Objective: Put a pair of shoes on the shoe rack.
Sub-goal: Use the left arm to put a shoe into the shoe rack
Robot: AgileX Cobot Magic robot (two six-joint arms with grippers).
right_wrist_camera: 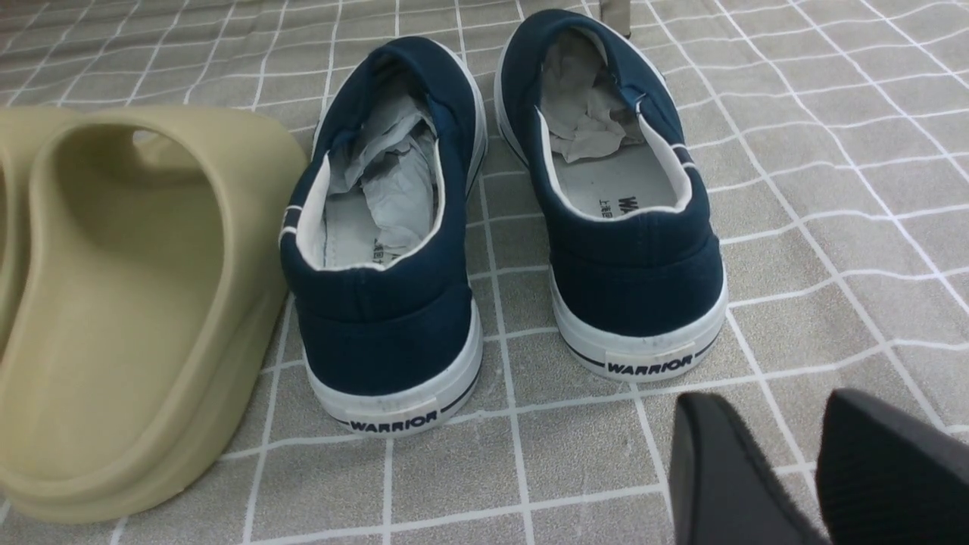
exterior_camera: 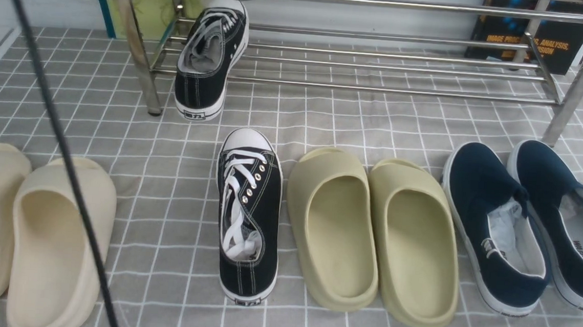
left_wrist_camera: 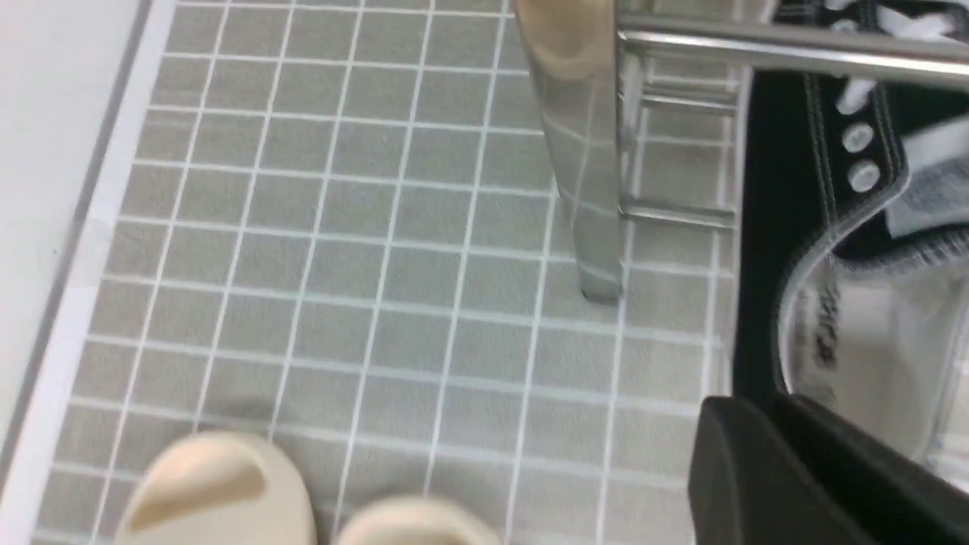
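One black sneaker [exterior_camera: 210,58] rests on the single shoe rack [exterior_camera: 385,2], the second black sneaker [exterior_camera: 248,214] stands on the desk [exterior_camera: 170,139], with two olive slides [exterior_camera: 333,228], two cream slides [exterior_camera: 55,239] and two navy slip-ons [exterior_camera: 493,218]. The right claw [right_wrist_camera: 757,409] is released and empty; for the left claw [left_wrist_camera: 772,412] I cannot tell.

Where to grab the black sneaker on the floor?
Probably the heel collar, from above, pinching the back wall through the opening. The black sneaker stands flat, heel toward the robot, mouth open; the olive slide crowds its right flank, so a side pinch looks tight.
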